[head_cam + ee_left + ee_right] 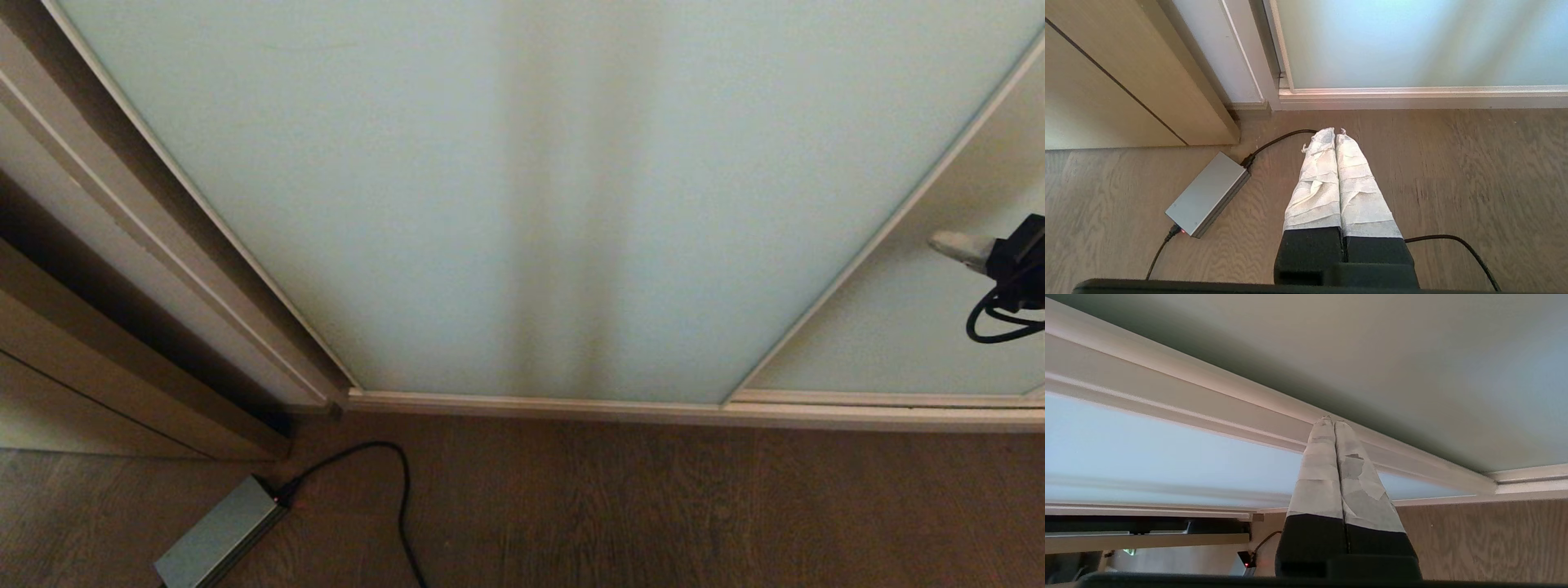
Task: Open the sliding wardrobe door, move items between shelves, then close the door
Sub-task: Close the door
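At the right edge of the head view, our right gripper (947, 243) hangs just in front of the second glass panel (898, 343), near the cream frame stile (882, 224) of the sliding wardrobe door (522, 180). In the right wrist view its wrapped fingers (1327, 473) are pressed together w/ nothing between them, tips at or almost on the stile; we can't tell if they actually touch. The door fills the view ahead, fully across the opening, so no shelves are visible yet.

Our left gripper (1336, 132) is parked low over the wood floor (1453, 183), fingers together, empty, near the grey power brick (1208, 194) and its black cable (1274, 143).

Risks, as we judge them: closed padded tips on a thin smooth stile give poor purchase, so they may skid onto the frosted glass w/o moving the door. Pushing the wrong panel, or pushing inward, not sideways, could jam it in the track. Any base move could snag the cable or nudge the brick.
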Available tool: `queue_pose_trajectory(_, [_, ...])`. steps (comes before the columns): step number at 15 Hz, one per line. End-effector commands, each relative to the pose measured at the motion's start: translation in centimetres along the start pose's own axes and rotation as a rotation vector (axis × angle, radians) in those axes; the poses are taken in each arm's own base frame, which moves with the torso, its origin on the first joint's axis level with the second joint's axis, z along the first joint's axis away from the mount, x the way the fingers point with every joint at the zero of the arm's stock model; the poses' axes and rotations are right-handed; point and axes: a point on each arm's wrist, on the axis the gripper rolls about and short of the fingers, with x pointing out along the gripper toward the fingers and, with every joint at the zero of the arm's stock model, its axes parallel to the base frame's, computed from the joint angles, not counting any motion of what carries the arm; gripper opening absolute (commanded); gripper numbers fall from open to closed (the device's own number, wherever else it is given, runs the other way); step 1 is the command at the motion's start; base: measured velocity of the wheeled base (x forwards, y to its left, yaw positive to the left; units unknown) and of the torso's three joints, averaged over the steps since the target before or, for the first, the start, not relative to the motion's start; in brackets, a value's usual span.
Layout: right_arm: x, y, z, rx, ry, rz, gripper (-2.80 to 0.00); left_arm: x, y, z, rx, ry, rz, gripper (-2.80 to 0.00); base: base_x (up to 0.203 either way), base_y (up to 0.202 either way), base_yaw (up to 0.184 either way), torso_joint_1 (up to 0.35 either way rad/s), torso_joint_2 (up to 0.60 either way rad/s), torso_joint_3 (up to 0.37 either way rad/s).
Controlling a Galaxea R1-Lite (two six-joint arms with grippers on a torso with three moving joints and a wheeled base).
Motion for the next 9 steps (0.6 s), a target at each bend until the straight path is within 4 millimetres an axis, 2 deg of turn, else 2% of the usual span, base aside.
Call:
queue_pose_trajectory(1, [-0.5,0.7,0.5,-0.028,-0.026,0.017,-2.8,0.0,0.0,0.0,0.0,0.001,-0.001,-2.8,0.0,0.0,0.0,0.0,0.0,0.0])
queue_pose_trajectory(3, [-1.4,1.1,1.3,-0.055,-0.069,0.001,-2.8,0.0,0.0,0.0,0.0,0.001,-0.001,-2.8,0.0,0.0,0.0,0.0,0.0,0.0])
queue_pose_trajectory(5, [-2.7,3.0,1.4,-0.159,-0.109,-0.008,-2.8,0.0,0.0,0.0,0.0,0.001,-0.001,-2.8,0.0,0.0,0.0,0.0,0.0,0.0])
queue_pose_trajectory(6, [-3.4,4.0,0.7,-0.228,-0.119,-0.029,-2.8,0.0,0.0,0.0,0.0,0.001,-0.001,-2.8,0.0,0.0,0.0,0.0,0.0,0.0])
queue_pose_trajectory(9, [-6.0,7.8,-3.6,-0.503,-0.111,-0.099,-2.8,0.0,0.0,0.0,0.0,0.001,-0.001,-2.8,0.0,0.0,0.0,0.0,0.0,0.0])
